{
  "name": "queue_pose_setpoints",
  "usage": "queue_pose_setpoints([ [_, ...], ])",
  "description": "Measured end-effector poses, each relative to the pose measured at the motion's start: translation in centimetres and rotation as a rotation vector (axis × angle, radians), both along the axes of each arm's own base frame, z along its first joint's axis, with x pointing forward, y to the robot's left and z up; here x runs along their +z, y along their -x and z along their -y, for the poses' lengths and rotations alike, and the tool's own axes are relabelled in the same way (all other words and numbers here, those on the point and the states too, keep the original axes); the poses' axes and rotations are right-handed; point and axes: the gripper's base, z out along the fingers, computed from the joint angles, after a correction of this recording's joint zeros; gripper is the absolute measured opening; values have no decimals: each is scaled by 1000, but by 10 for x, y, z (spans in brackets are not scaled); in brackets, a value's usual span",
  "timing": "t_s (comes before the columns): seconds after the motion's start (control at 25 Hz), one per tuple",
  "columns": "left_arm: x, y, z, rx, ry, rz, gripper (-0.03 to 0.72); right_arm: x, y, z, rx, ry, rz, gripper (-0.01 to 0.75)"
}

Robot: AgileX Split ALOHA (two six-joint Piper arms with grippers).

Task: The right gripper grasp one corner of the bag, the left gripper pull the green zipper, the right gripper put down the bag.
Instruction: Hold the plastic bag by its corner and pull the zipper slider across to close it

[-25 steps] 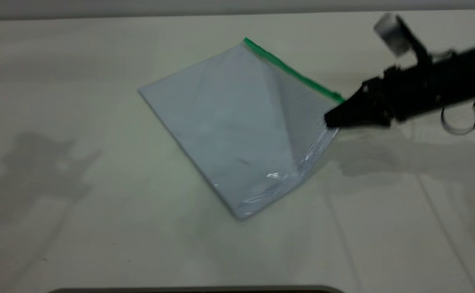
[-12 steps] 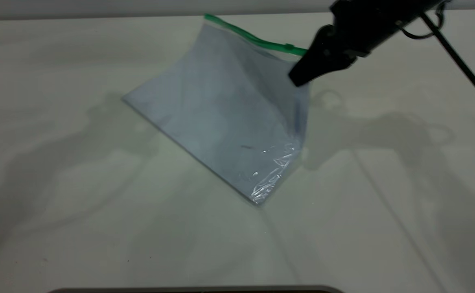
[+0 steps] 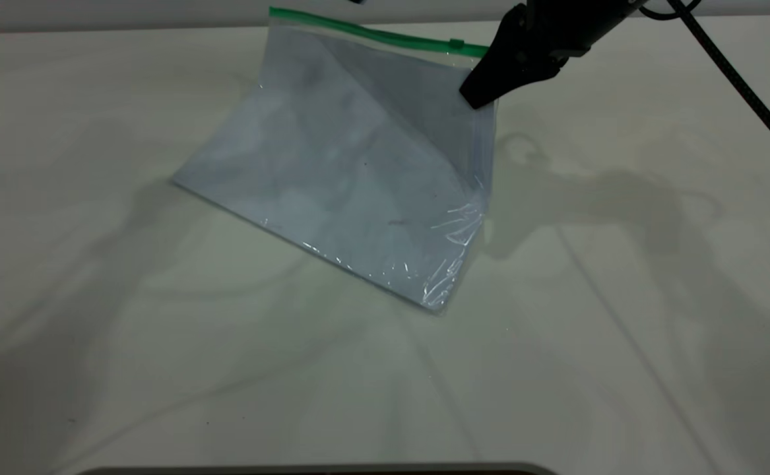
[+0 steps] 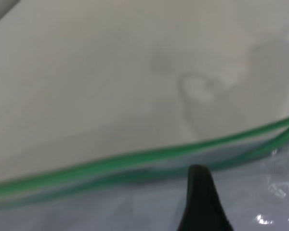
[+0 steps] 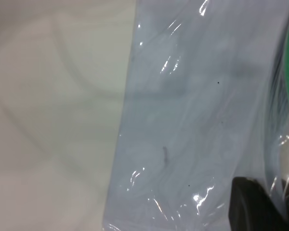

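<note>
The bag (image 3: 358, 165) is a clear pouch with pale blue-white sheets. It stands tilted, with its lower long edge on the table. My right gripper (image 3: 476, 97) is shut on the corner of the bag (image 3: 485, 109) where the green zipper (image 3: 371, 31) ends, and holds it high. The slider tab (image 3: 456, 45) sits close to that corner. In the right wrist view the black jaws (image 5: 274, 195) pinch the plastic (image 5: 192, 120). My left gripper (image 4: 200, 192) hovers just short of the green zipper (image 4: 135, 161), apart from it. Only a dark sliver of it (image 3: 356, 1) shows at the exterior view's top edge.
The pale table (image 3: 160, 369) spreads all round the bag, with arm shadows across it. The right arm's black cable (image 3: 747, 92) hangs at the far right. A dark rim (image 3: 319, 470) runs along the near edge.
My right gripper has lifted the bag's corner up and toward the far left. The zipper edge has risen off the table and the bag stands steeper, its lower edge turned.
</note>
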Motion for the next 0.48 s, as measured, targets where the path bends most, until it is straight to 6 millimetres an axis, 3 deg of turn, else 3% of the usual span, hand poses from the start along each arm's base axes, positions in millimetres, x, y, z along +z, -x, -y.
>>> queue_pose_setpoints([
  [0.28,-11,-9,32,-218,43,-37,554,0,1,1,13,-1,-8,33],
  [0.48,-30,-12,41,-275,28,-47,554,0,3,0,38,-11,-21,33],
])
